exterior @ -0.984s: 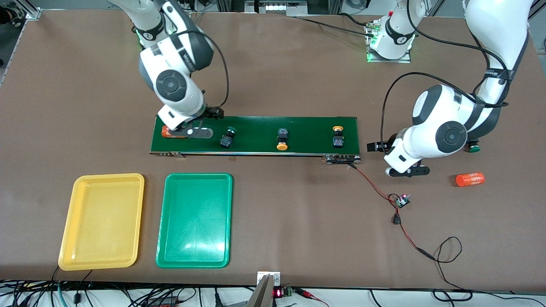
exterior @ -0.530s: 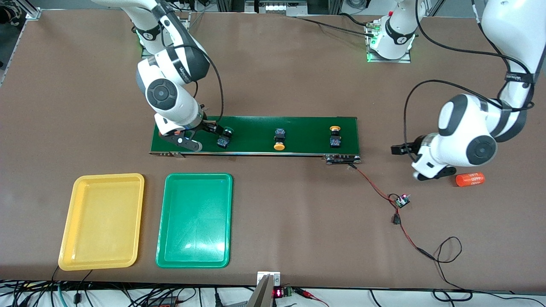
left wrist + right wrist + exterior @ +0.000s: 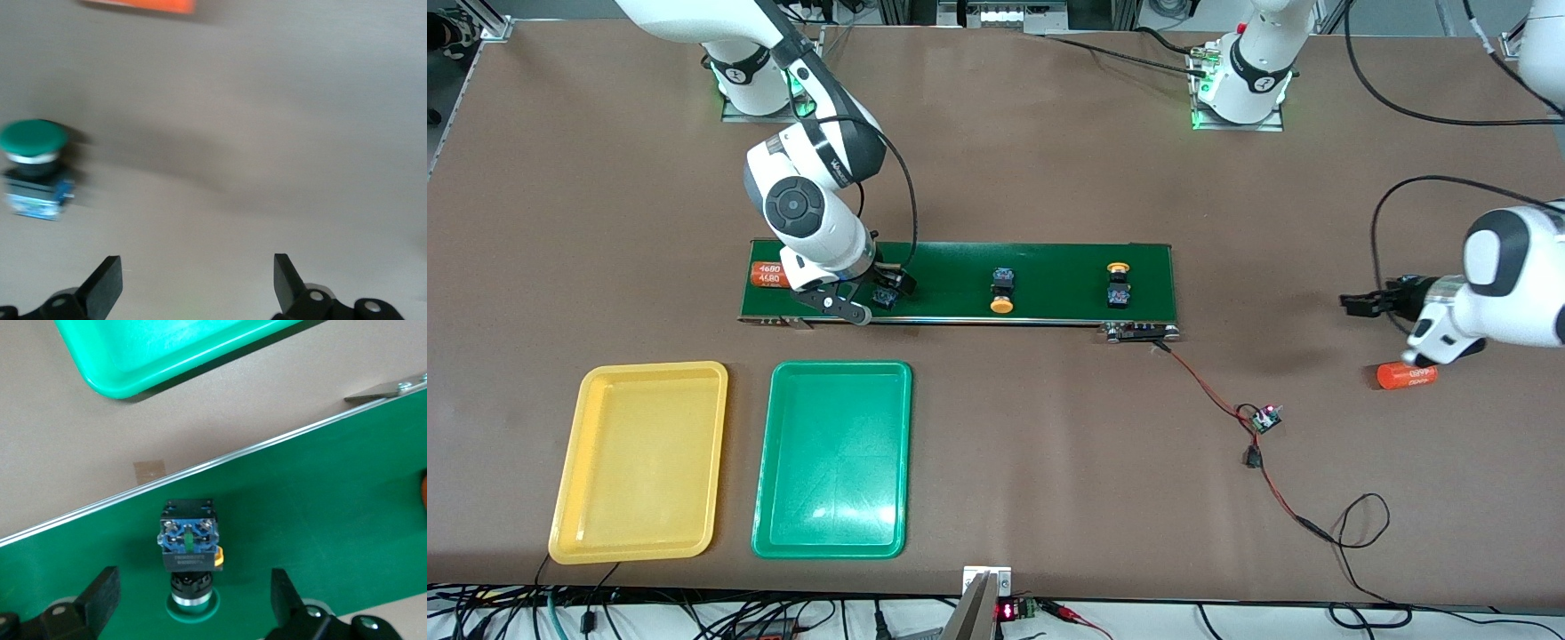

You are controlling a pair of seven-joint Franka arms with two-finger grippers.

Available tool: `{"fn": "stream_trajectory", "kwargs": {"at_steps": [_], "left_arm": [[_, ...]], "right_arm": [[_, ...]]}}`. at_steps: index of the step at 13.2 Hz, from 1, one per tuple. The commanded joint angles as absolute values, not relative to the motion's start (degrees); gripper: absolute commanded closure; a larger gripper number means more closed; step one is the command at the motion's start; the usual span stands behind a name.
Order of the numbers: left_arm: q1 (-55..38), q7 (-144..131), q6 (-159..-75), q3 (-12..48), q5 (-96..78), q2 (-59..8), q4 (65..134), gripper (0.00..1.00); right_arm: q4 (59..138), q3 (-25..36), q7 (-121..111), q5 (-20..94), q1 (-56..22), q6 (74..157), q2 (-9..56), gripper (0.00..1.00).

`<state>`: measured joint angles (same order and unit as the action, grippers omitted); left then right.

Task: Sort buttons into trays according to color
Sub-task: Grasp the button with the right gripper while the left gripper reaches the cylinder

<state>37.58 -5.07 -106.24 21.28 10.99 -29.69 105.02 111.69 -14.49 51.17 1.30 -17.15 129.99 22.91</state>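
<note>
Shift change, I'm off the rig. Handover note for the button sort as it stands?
Right hand: open, low over the belt, straddling a green button; no grip yet.
Left hand: open, holding nothing, over bare table at its own end, near the second green button and an orange cylinder.
Two yellow buttons lie on the belt; another orange cylinder at the belt's end by the right hand.
Done: nothing sorted; yellow tray and green tray hold no buttons.
Left: all four buttons.
</note>
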Motion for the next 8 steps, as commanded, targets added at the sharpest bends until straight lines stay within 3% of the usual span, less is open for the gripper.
{"fn": "stream_trajectory", "kwargs": {"at_steps": [1,3,8], "left_arm": [[42.3,1.9,-107.2,22.4,16.2,-29.1,104.2,0.0],[44.9,6.5,-111.3,22.5,18.6,-28.6,104.2,0.0],[46.8,9.8,-120.2,22.4,18.7,-29.0,106.9,0.0]], "right_arm": [[111.5,-14.6,51.4,1.0,-17.2,131.2,23.8,0.0],[111.6,-14.6,51.4,-0.4,-17.1,131.8,24.3,0.0],[111.6,-14.3,50.5,-1.9,-16.8,132.0,25.5,0.32]]}}
